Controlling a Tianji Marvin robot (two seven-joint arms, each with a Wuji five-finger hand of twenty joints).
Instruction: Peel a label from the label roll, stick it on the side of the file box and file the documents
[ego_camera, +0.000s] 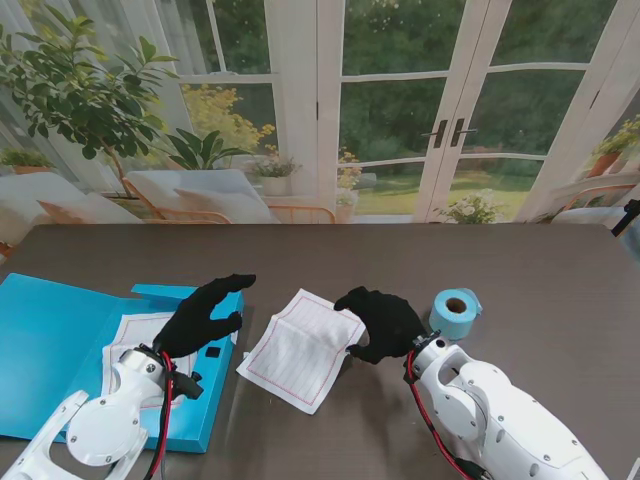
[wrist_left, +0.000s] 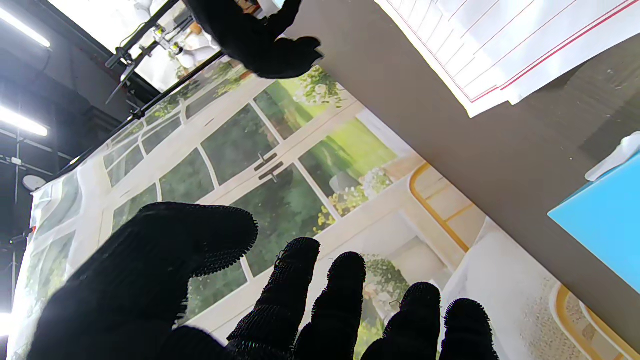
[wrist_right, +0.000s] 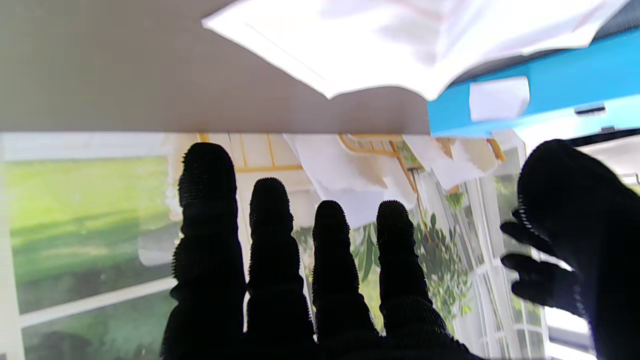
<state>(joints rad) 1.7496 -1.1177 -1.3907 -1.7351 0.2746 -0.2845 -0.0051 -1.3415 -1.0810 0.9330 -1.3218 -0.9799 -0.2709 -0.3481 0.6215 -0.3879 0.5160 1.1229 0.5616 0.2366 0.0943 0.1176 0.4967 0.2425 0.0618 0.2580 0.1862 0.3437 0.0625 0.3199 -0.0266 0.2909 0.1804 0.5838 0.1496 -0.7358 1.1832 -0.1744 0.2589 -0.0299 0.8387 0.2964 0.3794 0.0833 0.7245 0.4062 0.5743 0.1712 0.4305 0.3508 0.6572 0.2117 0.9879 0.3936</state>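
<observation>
An open blue file box (ego_camera: 50, 340) lies at the table's left with a lined sheet (ego_camera: 135, 335) inside it. My left hand (ego_camera: 205, 315) hovers over its right edge, fingers spread and holding nothing; the left wrist view shows its fingers (wrist_left: 300, 300) apart in the air. White lined documents (ego_camera: 300, 350) lie on the table between the hands. My right hand (ego_camera: 380, 322) is over their right edge, fingers (wrist_right: 300, 280) extended and apart. The blue label roll (ego_camera: 456, 312) stands just right of that hand. A white label (wrist_right: 499, 97) sits on the box's side (wrist_right: 550, 105).
The dark table (ego_camera: 540, 270) runs back to a window backdrop. A small black square (ego_camera: 212, 351) marks the file box's right side wall. The documents (wrist_left: 500, 45) and the box corner (wrist_left: 605, 220) show in the left wrist view, with my right hand (wrist_left: 260, 40) beyond.
</observation>
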